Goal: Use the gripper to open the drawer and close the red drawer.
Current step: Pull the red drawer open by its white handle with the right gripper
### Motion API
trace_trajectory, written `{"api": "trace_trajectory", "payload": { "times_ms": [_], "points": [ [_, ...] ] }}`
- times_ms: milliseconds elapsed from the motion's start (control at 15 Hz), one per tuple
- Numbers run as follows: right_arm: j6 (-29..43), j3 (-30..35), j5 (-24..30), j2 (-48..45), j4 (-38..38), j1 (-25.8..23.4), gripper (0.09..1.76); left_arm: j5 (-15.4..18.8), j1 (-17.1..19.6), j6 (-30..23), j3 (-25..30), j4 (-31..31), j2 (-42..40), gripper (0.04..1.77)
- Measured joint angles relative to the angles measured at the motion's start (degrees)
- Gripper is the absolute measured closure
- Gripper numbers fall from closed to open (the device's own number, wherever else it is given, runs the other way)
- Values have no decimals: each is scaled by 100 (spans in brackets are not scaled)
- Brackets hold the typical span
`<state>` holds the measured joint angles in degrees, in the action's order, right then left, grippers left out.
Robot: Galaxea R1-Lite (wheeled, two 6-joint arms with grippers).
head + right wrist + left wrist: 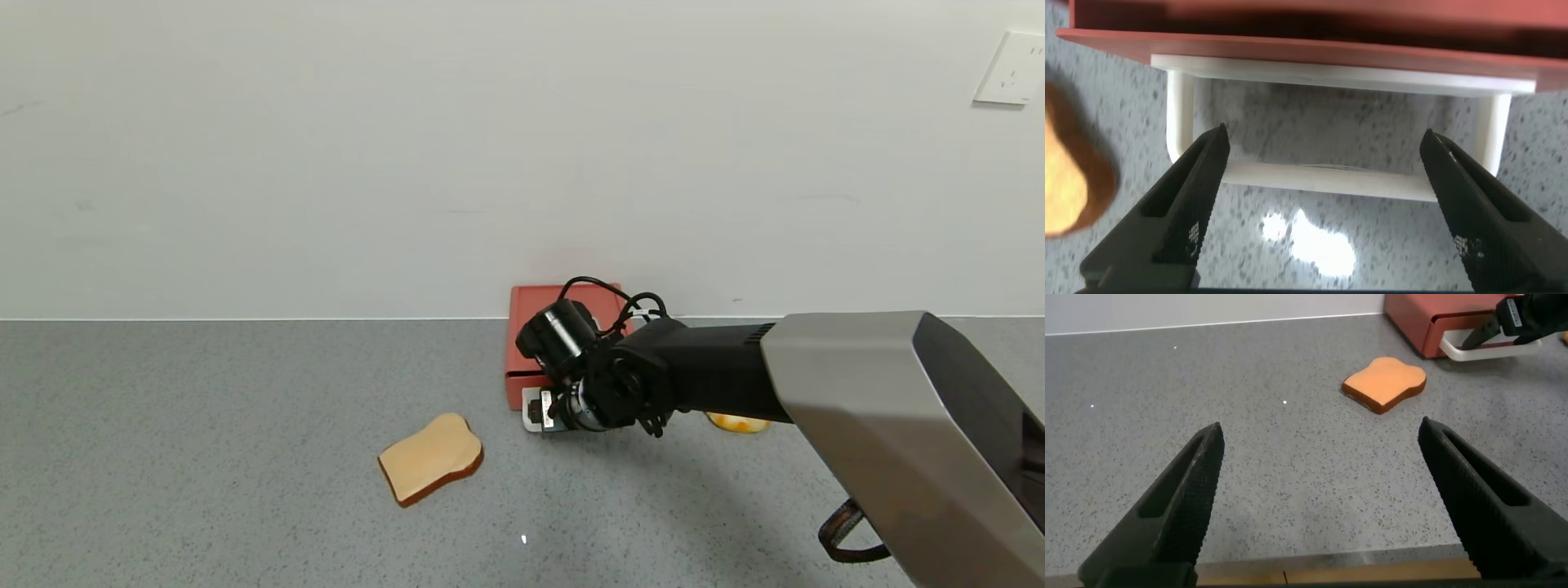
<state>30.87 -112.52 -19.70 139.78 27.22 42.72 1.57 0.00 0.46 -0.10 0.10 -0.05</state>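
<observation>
While the drawer (555, 327) is being pulled open:
Right gripper (1323, 204): fingers being held open hooked inside the handle's loop.
Left gripper (1323, 506): being held open over the counter (1290, 457).

Counter (204, 425): grey speckled surface, meeting a white wall along its far edge.

Items lying directly on it:
- Drawer (535, 327): brick-red box set against the wall, with a white loop handle (1323, 175) on its near side, just above the counter.
- Bread slice (431, 469): tan with a brown crust, lying flat, near the drawer on the robot's left and closer in.
- Yellow-orange item (737, 422): mostly hidden behind the right arm, on the drawer's right; kind cannot be told.
</observation>
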Motion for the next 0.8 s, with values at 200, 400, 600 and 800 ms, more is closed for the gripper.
{"api": "trace_trajectory", "payload": {
  "times_ms": [200,400,600,800],
  "points": [
    [102,0,195,-55,288,13,14,0,0,-2,5,-10,0,9],
    [267,1,416,-138,638,44,14,-9,0,-2,10,-10,0,9],
    [400,17,446,-227,1035,144,14,-9,0,-2,10,-10,0,9],
    [502,37,441,-297,1204,246,14,-9,0,-2,10,-10,0,9]
  ]
}}
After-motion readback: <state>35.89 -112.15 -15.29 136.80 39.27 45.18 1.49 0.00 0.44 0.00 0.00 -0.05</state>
